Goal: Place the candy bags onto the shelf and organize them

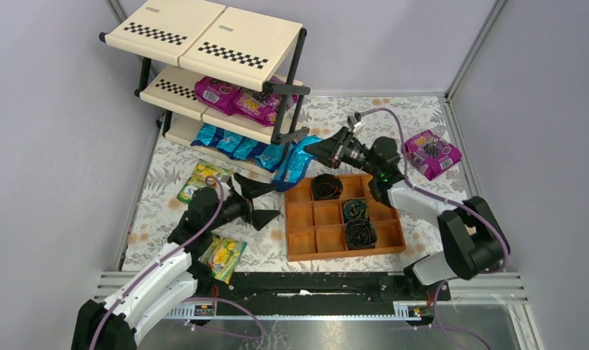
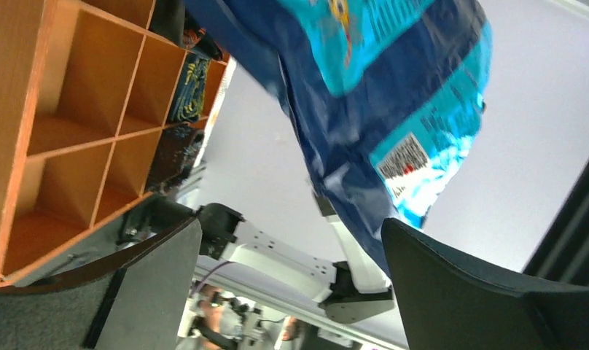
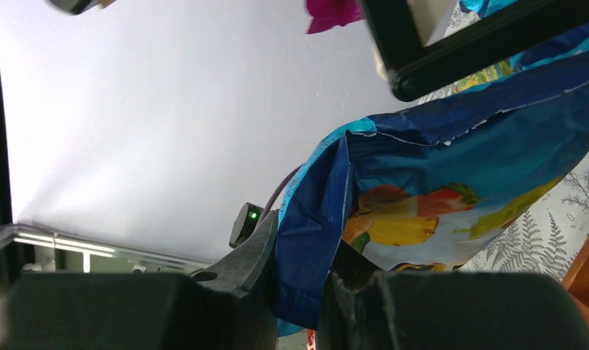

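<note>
My right gripper (image 1: pixel 312 150) is shut on the edge of a blue candy bag (image 1: pixel 294 165), holding it at the right end of the shelf's (image 1: pixel 176 33) bottom tier. In the right wrist view the bag (image 3: pixel 452 182) is pinched between the fingers (image 3: pixel 256 251). More blue bags (image 1: pixel 233 144) lie on the bottom tier, and magenta-purple bags (image 1: pixel 237 96) on the middle tier. My left gripper (image 1: pixel 258 203) stands open and empty just left of the tray, below the held blue bag (image 2: pixel 394 95). Green-yellow bags (image 1: pixel 202 179) (image 1: pixel 222 257) lie near the left arm. A purple bag (image 1: pixel 431 153) lies at the right.
An orange-brown compartment tray (image 1: pixel 317 240) with dark coiled rolls (image 1: pixel 360 233) sits between the arms, its cells (image 2: pixel 73 124) close beside my left gripper. The shelf's black post (image 3: pixel 481 44) is right above the held bag. Grey walls enclose the floral mat.
</note>
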`<move>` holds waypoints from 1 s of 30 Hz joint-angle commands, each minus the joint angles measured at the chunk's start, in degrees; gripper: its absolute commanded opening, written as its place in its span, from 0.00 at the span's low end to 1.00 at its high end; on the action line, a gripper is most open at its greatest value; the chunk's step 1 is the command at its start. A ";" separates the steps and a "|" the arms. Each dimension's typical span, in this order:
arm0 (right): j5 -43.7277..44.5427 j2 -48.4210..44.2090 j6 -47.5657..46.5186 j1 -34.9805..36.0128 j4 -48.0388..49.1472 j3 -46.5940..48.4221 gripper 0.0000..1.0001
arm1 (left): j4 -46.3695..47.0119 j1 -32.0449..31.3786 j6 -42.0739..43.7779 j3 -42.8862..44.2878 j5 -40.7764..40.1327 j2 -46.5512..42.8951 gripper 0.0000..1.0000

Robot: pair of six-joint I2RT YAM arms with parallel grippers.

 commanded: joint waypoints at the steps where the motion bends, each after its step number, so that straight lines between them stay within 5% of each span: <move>1: 6.24 3.51 6.41 3.14 23.20 0.42 0.00 | 3.62 -0.13 -13.74 -0.47 -1.36 -2.52 0.99; 7: 10.11 6.45 5.36 7.13 25.90 -0.04 0.00 | 5.10 -0.13 -18.23 -1.54 -1.04 -0.81 0.99; 19: 14.65 8.01 7.95 11.02 35.40 -3.03 0.00 | 28.60 -0.12 -25.14 -6.52 -6.22 6.92 0.99; 30: 19.90 9.30 9.47 12.90 44.46 -7.59 0.00 | 34.98 -0.13 -25.13 -4.49 -7.98 12.25 0.99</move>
